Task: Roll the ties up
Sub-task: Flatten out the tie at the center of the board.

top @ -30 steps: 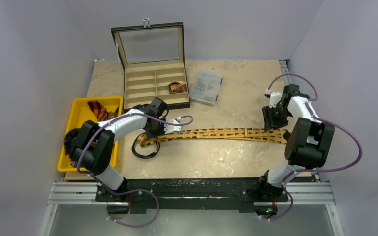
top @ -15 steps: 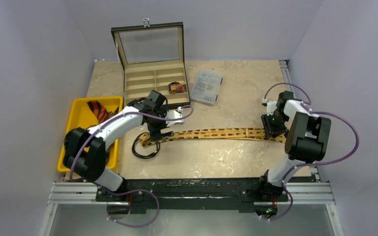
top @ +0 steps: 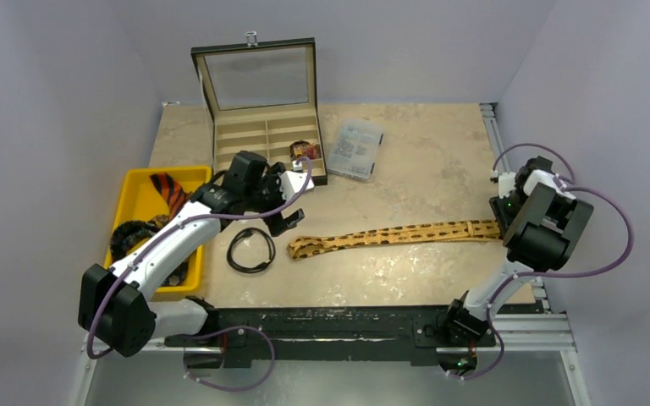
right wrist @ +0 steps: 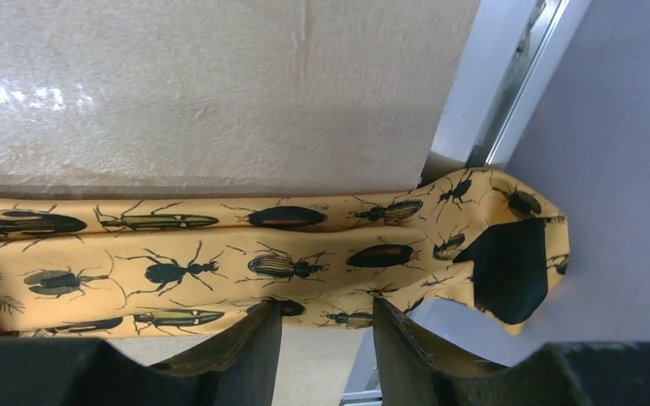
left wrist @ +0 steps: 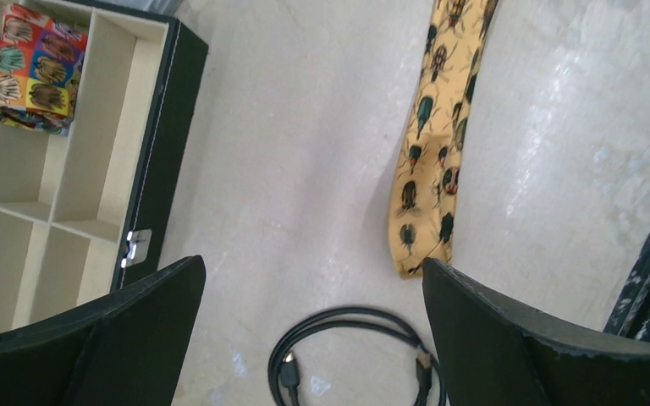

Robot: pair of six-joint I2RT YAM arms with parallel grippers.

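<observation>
So far only one looks finished: a multicoloured rolled tie (left wrist: 30,68) sits in a compartment of the open case (top: 262,179). The tan-gold tie (top: 389,235) lies flat and unrolled across the bench (top: 423,161). Its right-hand end drapes over the edge and lies loose beneath the right tool's parted fingers. The left tool (left wrist: 311,279) hangs near the other end, fingers wide apart, holding nothing. An orange striped tie (top: 169,188) and darker fabric wait in the yellow tray (top: 135,179), so most of the rolling seems left. The bench is pale mottled stone, carrying a black cable loop (top: 250,250) and a clear plastic box (top: 356,148), with plain lilac-grey walls (top: 68,85) around.
</observation>
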